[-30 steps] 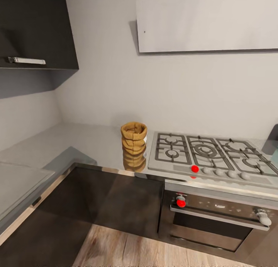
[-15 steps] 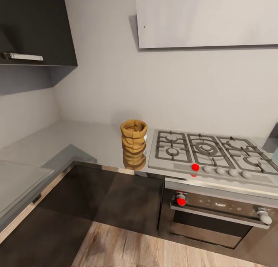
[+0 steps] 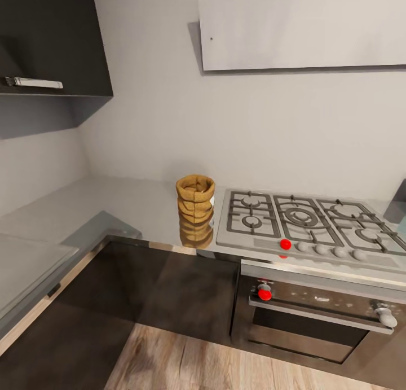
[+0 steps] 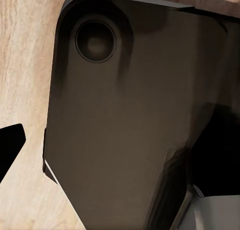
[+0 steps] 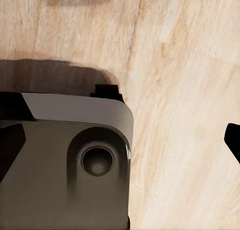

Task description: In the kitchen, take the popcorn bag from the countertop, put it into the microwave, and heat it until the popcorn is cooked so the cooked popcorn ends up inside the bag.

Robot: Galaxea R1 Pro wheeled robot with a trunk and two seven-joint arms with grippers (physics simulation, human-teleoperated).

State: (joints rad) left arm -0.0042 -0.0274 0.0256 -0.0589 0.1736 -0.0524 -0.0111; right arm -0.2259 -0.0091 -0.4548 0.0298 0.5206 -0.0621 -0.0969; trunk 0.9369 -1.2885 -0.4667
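Left claw: fingertip [image 4: 10, 145] shows as a dark wedge at the frame edge, arm hanging over the robot's dark base [image 4: 120, 120] & wood floor [image 4: 25, 50]; can't tell if apart or together.
Right claw: dark tips at both frame edges [image 5: 10, 140], wood floor between, so prob. apart, holding nothing; also pointed down beside the base, likely parked for driving.
Popcorn bag [image 3: 195, 204]: upright on the countertop [image 3: 135, 209], rim open, just left of the gas hob [image 3: 304, 223], touching or nearly; its reflection sits in the steel below.
Oven [image 3: 316, 316]: under the hob, red knob at left.
Microwave: pale-blue sliver at far right edge [image 3: 401, 229], prob. it, not sure.
Stage: approach; bag not yet grasped.
Next: prob. roll closer, raise an arm to the bag.
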